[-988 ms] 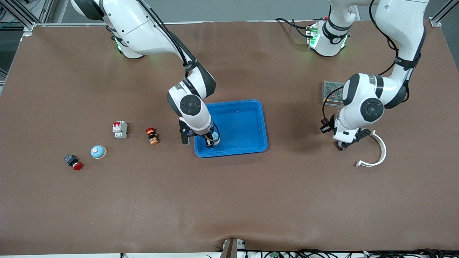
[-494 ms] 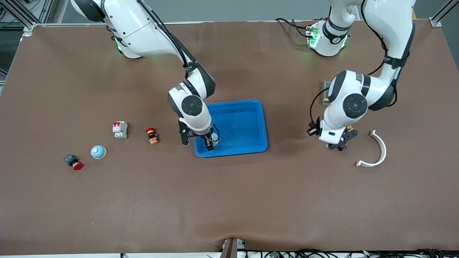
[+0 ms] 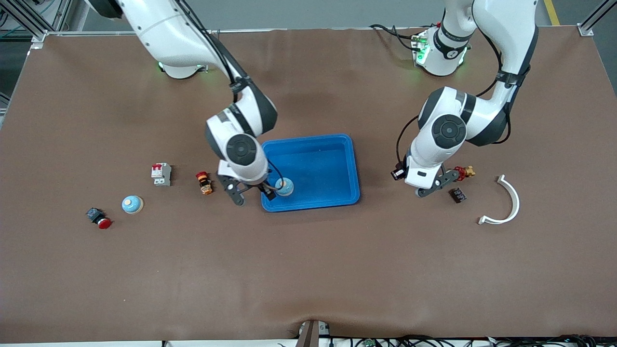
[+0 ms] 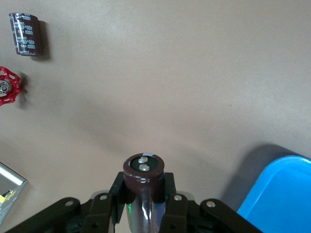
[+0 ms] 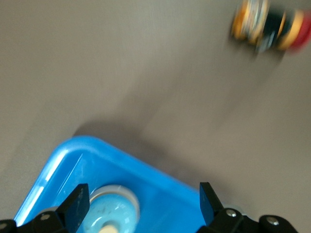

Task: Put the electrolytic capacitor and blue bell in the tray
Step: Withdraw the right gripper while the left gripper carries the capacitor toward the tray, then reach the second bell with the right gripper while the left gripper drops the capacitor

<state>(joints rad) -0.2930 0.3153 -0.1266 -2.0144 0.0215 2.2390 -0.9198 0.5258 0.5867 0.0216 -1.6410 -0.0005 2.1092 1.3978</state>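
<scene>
A blue bell (image 3: 284, 186) (image 5: 109, 208) rests inside the blue tray (image 3: 328, 164) (image 5: 165, 191), in the corner nearest the front camera at the right arm's end. My right gripper (image 3: 253, 194) (image 5: 142, 201) hangs open over that corner, its fingers apart from the bell. My left gripper (image 3: 427, 191) (image 4: 144, 187) is shut on a dark brown electrolytic capacitor (image 4: 144, 170), over bare table toward the left arm's end from the tray. A second capacitor (image 3: 458, 194) (image 4: 26, 34) lies on the table. Another blue bell (image 3: 131, 204) sits toward the right arm's end.
A red valve handle (image 3: 465, 171) (image 4: 7, 86) and a white curved bracket (image 3: 507, 205) lie near the loose capacitor. A circuit breaker (image 3: 161, 174), an orange-and-red button (image 3: 204, 182) (image 5: 269, 24) and a red push button (image 3: 99, 218) lie toward the right arm's end.
My right gripper opened, let go of the blue bell in the tray and drew back toward the right arm's end. My left arm carried the capacitor toward the tray.
</scene>
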